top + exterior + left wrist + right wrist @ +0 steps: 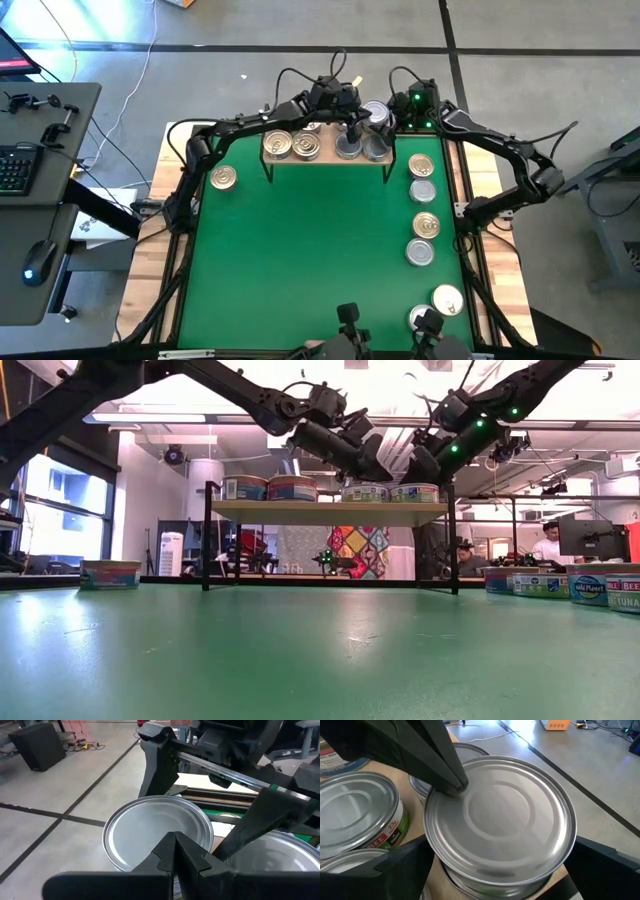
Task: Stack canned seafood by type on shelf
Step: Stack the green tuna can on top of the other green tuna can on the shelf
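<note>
Shelf (330, 162): light-wood board on thin black legs, standing at the far edge of the green table (310, 260).

Tins on shelf: two gold-lidded tins (291, 146) side by side on the left part; silver-lidded tins (362, 146) on the right part. In the low view four tins show in a row on the board, two to the left and two to the right.

Tins on table: one gold-lidded tin (224, 178) left of the shelf, apart from it; a line of tins (424, 222) down the right side, mixed gold and silver lids, with two more near the front right corner.

Left gripper (352, 130): over the right part of the shelf, fingers pressed together, nothing between them; fingertips (451, 781) rest against the lid edge of a silver tin (500, 820).

Right gripper (388, 118): at the right rear of the shelf, fingers spread wide on either side of that same silver tin, which sits atop another tin. Whether the fingers touch its sides cannot be told.

Background: two persons at desks, seen in the low view beyond the table.
</note>
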